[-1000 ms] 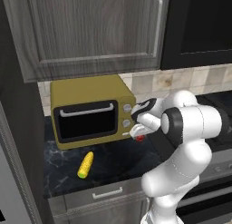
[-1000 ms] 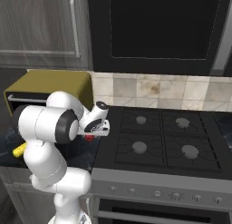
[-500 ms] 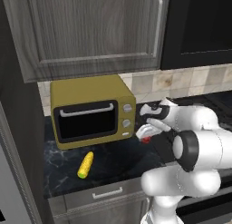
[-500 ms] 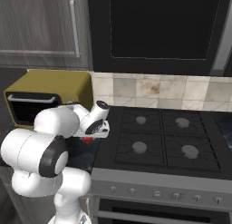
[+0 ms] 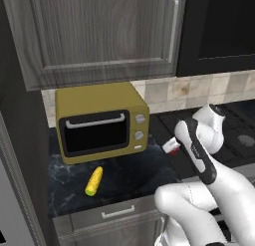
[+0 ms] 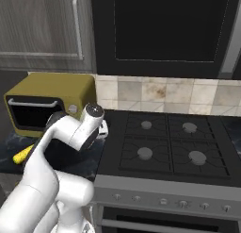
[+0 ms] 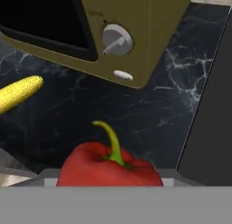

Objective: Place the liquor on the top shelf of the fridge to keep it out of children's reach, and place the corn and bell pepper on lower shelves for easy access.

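Observation:
The red bell pepper (image 7: 108, 171) with its green stem sits close at the bottom of the hand view, held above the dark counter. My gripper (image 5: 171, 147) is shut on it, just right of the yellow toaster oven (image 5: 99, 121); a bit of the pepper's red (image 5: 174, 151) shows at the hand. The yellow corn (image 5: 94, 181) lies on the counter in front of the oven, also seen as the corn (image 6: 22, 155) and the corn (image 7: 18, 94). The liquor, the fridge and its shelves are out of view.
The black marble counter (image 5: 129, 173) ends at a drawer front below. A black stove (image 6: 164, 147) with four burners lies to the right. Dark wood cabinets (image 5: 99, 31) hang above the oven. The oven's knobs (image 7: 117, 39) are close ahead of the hand.
The arm has swung its elbow forward and down. The gripper with the bell pepper has drifted a little to the right, away from the toaster oven. The corn has not moved.

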